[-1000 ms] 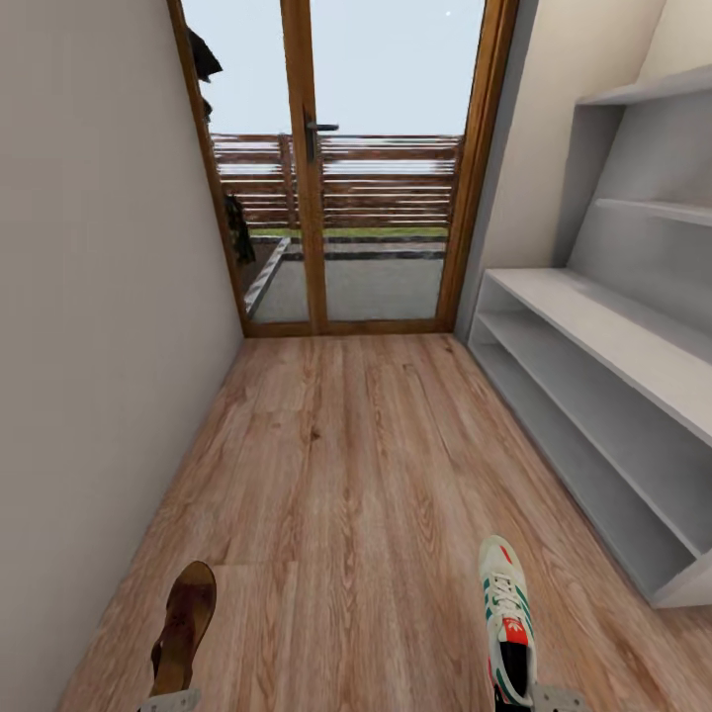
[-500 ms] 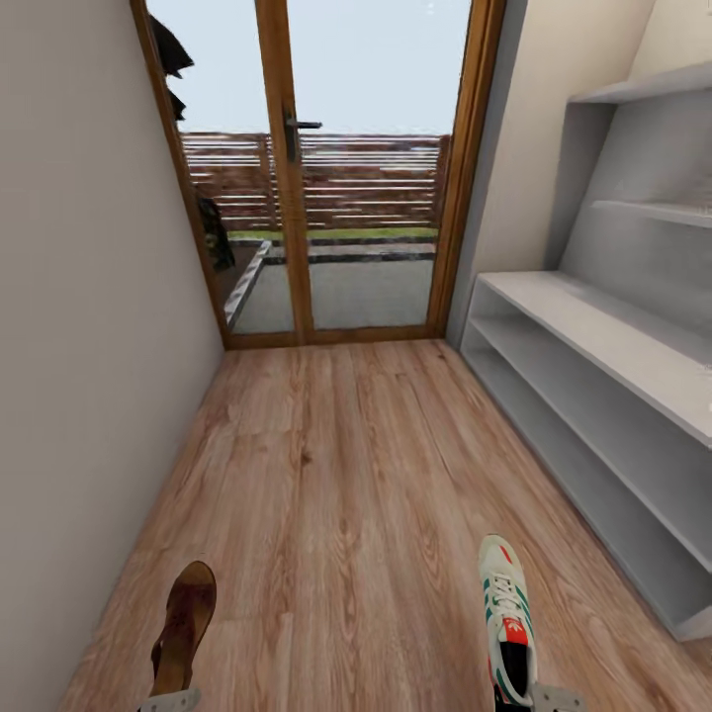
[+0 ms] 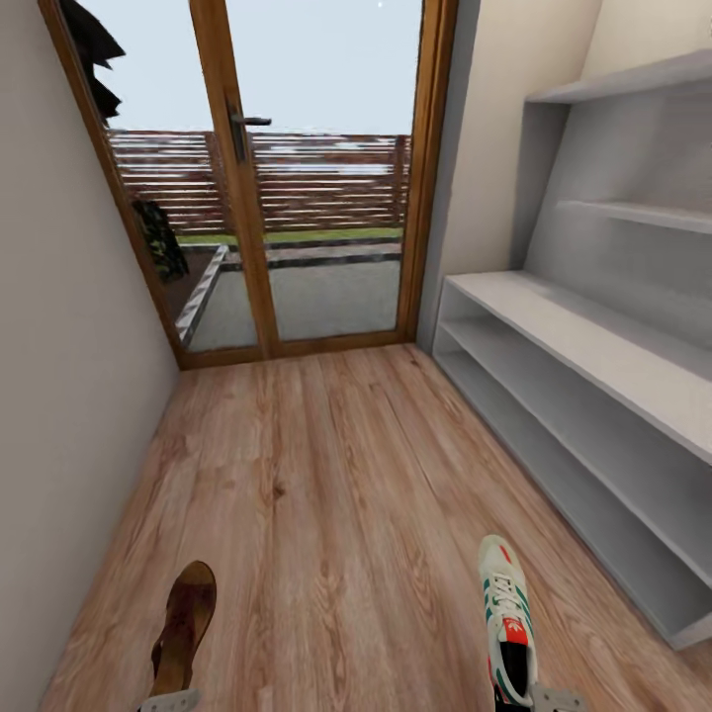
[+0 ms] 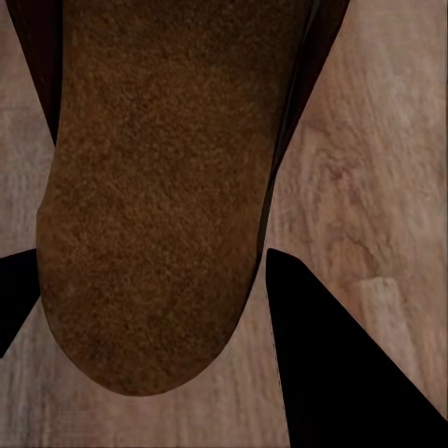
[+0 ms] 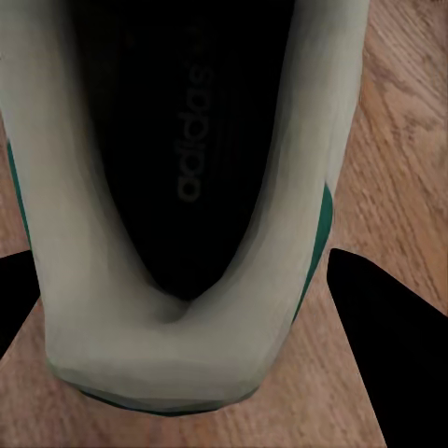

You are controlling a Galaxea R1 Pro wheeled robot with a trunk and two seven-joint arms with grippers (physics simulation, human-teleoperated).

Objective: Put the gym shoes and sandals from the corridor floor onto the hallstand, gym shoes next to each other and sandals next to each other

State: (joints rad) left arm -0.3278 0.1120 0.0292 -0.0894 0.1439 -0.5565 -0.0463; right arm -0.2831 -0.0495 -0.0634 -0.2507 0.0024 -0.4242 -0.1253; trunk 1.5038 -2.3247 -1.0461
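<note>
L gripper (image 4: pixel 140 308): fingers either side of a brown sandal (image 3: pixel 183 628) at its heel, closed on it, near left, above wood floor (image 3: pixel 336 475). R gripper (image 5: pixel 182 308): fingers flank heel of a white/green sneaker (image 3: pixel 506 618), gripping it, near right. Grey shoe rack (image 3: pixel 593 396) along right wall. Glass door (image 3: pixel 297 198) at far end.

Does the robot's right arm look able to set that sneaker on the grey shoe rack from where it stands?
Probably not yet. The right tool holds the gym shoe near the robot, and the hallstand lies farther ahead to the right across open corridor floor. Nothing blocks the way.
</note>
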